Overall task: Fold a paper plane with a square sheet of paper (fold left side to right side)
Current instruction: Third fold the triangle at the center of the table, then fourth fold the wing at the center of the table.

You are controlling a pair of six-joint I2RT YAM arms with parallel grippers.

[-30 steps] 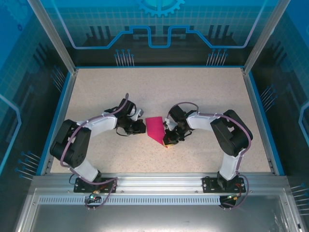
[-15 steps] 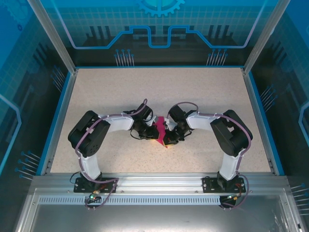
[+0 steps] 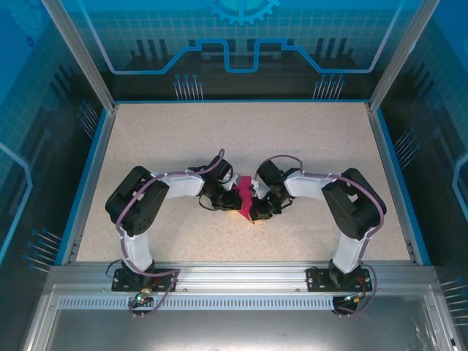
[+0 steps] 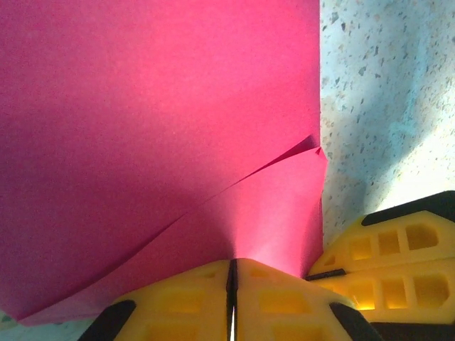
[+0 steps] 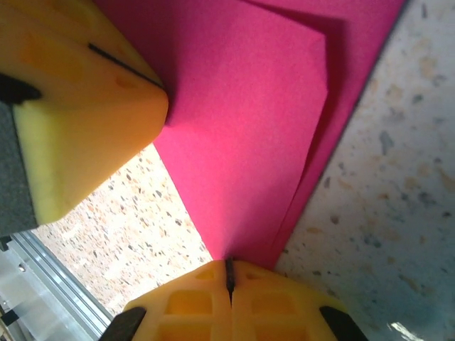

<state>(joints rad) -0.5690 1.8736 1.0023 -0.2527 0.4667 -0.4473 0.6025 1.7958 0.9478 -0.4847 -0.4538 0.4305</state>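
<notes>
Pinching pink paper, L tool, R tool clenched, maybe touching, speckled table

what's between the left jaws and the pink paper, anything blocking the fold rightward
Nothing visible: the left jaws are shut on the folded magenta-pink paper sheet. On its right side the right jaws pinch the same sheet; beyond them lies speckled tabletop.

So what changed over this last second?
The left end effector, shut on the pink paper, swung right toward the right end effector, carrying the paper's left side over, so the paper looks narrower from above. The right end effector stayed clamped on the paper, barely shifting.
</notes>
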